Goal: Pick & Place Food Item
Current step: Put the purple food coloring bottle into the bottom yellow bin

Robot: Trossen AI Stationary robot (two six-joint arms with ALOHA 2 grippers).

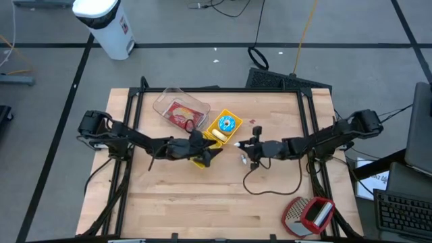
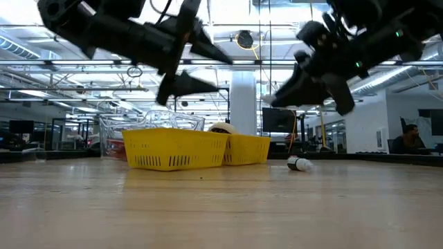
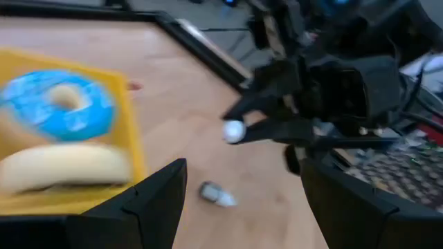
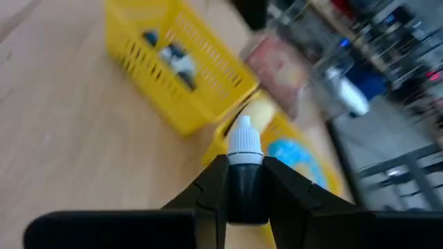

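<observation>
My right gripper (image 4: 243,173) is above the table's middle (image 1: 237,144), shut on a small dark bottle with a white cap (image 4: 244,142). A second small bottle (image 3: 217,195) lies on its side on the wood below it. My left gripper (image 1: 210,150) hovers open over a yellow basket (image 1: 201,160), its fingers (image 3: 156,197) pointing toward my right gripper. A second yellow basket (image 1: 226,125) holds a blue-iced donut (image 3: 59,104) and a pale banana-like piece (image 3: 66,166). In the low view both baskets (image 2: 173,149) stand on the table. My right gripper pinches the bottle's dark body (image 4: 243,183) between its two fingers. The bottle lies along the fingers, and its white cap sticks out past the fingertips. The fingers come from the table's right, slanting a little downward. The bottle is lifted clear of the table.
A clear plastic container with red food (image 1: 181,110) stands at the far left of the baskets. A red-and-silver object (image 1: 308,216) lies at the near right corner. A black cable (image 1: 270,185) loops on the wood under my right arm. Black rails frame the table.
</observation>
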